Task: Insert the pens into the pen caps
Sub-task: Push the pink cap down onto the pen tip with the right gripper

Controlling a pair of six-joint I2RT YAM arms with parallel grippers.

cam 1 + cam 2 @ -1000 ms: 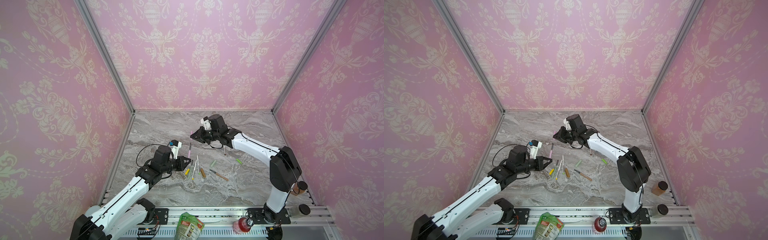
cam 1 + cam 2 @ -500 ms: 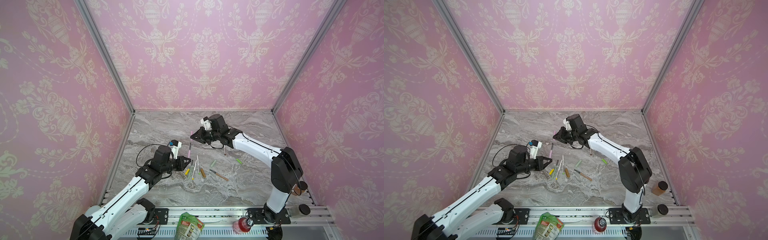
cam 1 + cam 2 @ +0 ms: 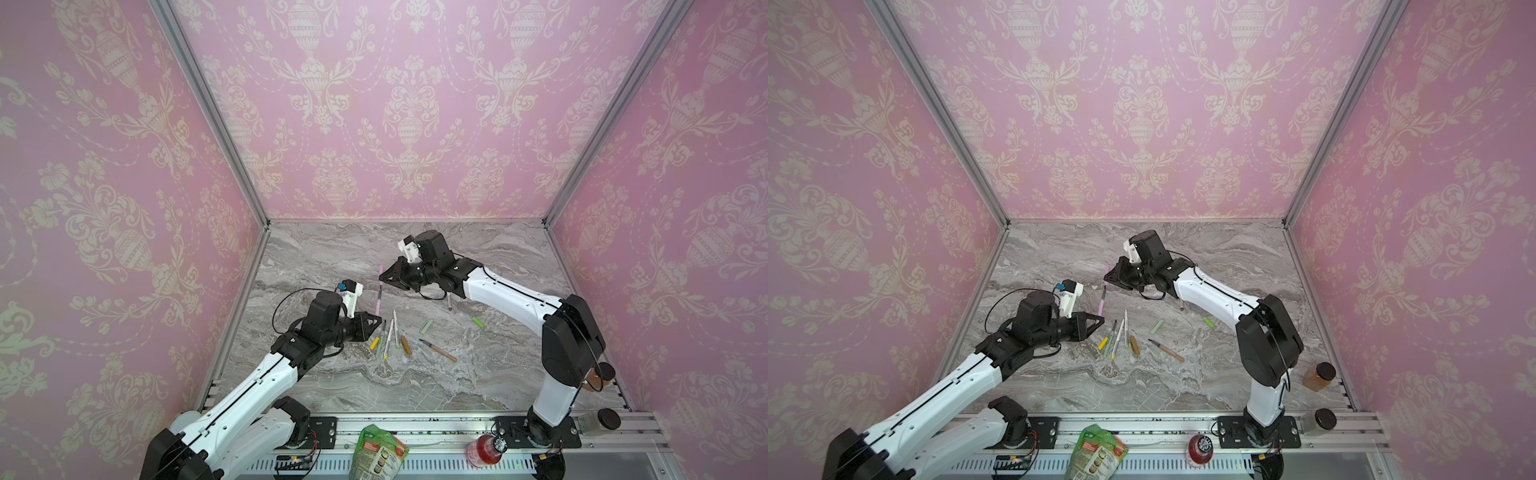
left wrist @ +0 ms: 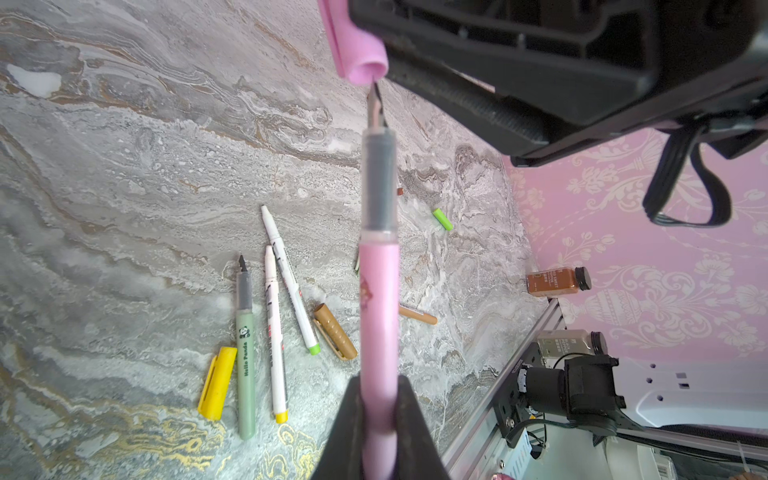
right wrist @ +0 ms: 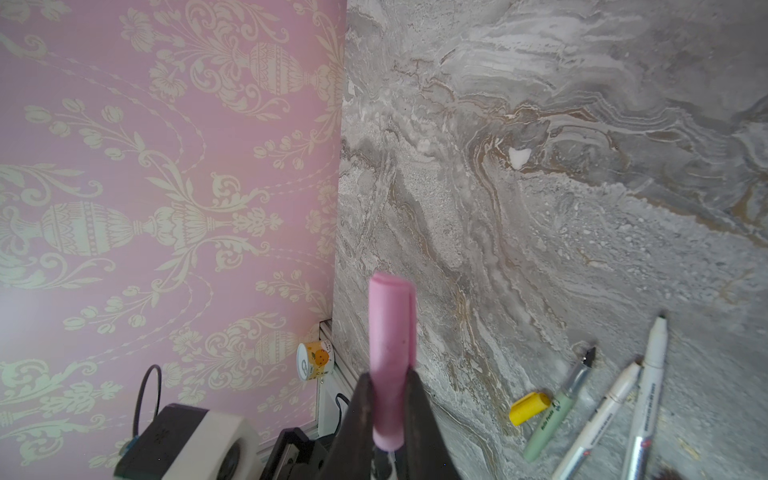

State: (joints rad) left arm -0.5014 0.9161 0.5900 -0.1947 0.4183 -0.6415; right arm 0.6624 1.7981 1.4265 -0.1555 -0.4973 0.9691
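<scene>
Close to the front rail (image 3: pixel 415 419), the left arm (image 3: pixel 257 382) comes up from its base and stretches low over the marble table (image 3: pixel 415 386), bent at the elbow. The left gripper (image 3: pixel 376 321) is pinched tight on the back end of the pink pen (image 4: pixel 379 311), which is held up off the table and points toward the back wall.

Just under it lie loose things: a green pen (image 4: pixel 245 353), a yellow cap (image 4: pixel 217 382), two white pens (image 4: pixel 274 332) and a brown cap (image 4: pixel 334 330). A bit to the right lie a tan pen (image 3: pixel 440 352), a pale green cap (image 3: pixel 426 327) and a lime cap (image 3: pixel 478 322).

Farther back, the right arm (image 3: pixel 507 295) reaches across toward the left, its wrist turned sideways. The right gripper (image 5: pixel 388 386) squeezes the pink cap (image 5: pixel 390 353) — the cap's open mouth faces the pen's dark tip, which sits right at the mouth.
</scene>
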